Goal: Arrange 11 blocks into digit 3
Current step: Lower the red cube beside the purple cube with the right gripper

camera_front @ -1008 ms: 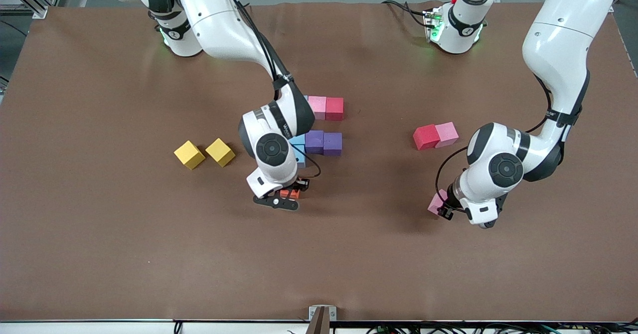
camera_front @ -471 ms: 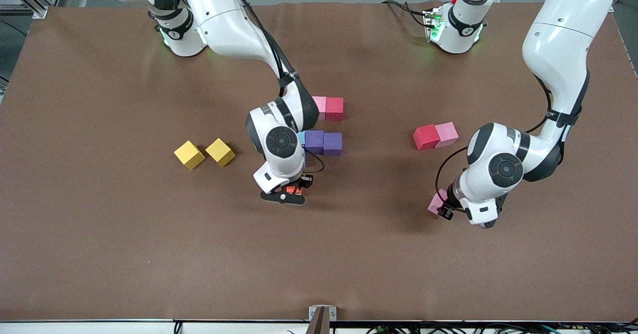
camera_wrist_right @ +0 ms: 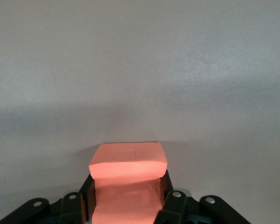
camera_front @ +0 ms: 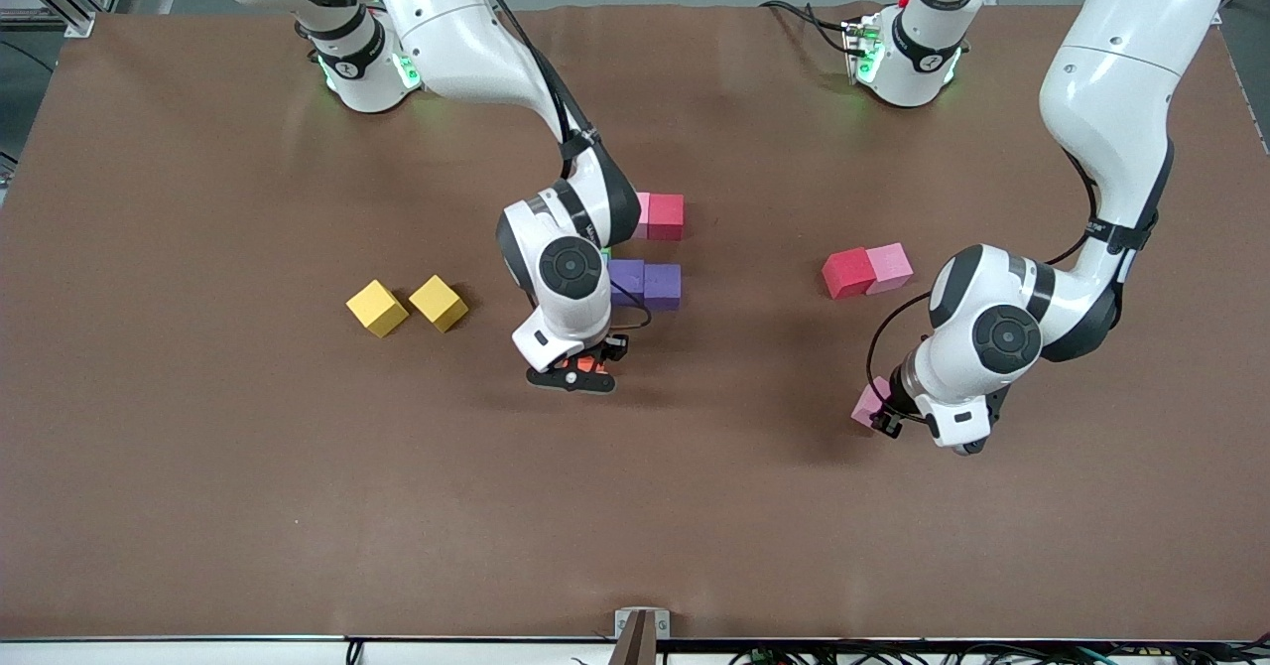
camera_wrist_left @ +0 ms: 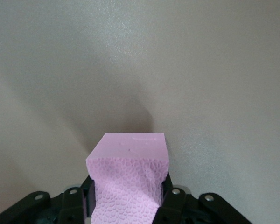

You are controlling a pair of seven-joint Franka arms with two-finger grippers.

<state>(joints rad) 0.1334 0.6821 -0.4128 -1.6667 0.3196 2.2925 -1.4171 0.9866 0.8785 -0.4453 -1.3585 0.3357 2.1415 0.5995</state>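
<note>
My right gripper (camera_front: 580, 369) is shut on an orange block (camera_front: 587, 361), which fills the space between the jaws (camera_wrist_right: 128, 161), over bare table close to two touching purple blocks (camera_front: 645, 284). A pink block (camera_front: 642, 212) and a red block (camera_front: 666, 215) sit in a row farther from the camera, the pink one half hidden by the right arm. A green sliver (camera_front: 605, 250) peeks out beside that arm. My left gripper (camera_front: 879, 415) is shut on a pink block (camera_wrist_left: 128, 168) over bare table. A red block (camera_front: 846, 273) and a pink block (camera_front: 889, 267) touch near it.
Two yellow cubes (camera_front: 377, 308) (camera_front: 439, 303) sit side by side toward the right arm's end of the table. The right arm's wrist covers the spot beside the purple blocks. The brown table (camera_front: 298, 506) stretches wide toward the camera.
The right arm has carried the orange block toward the left arm's end, and its wrist now hides the light blue blocks seen earlier. The left arm has not moved.
</note>
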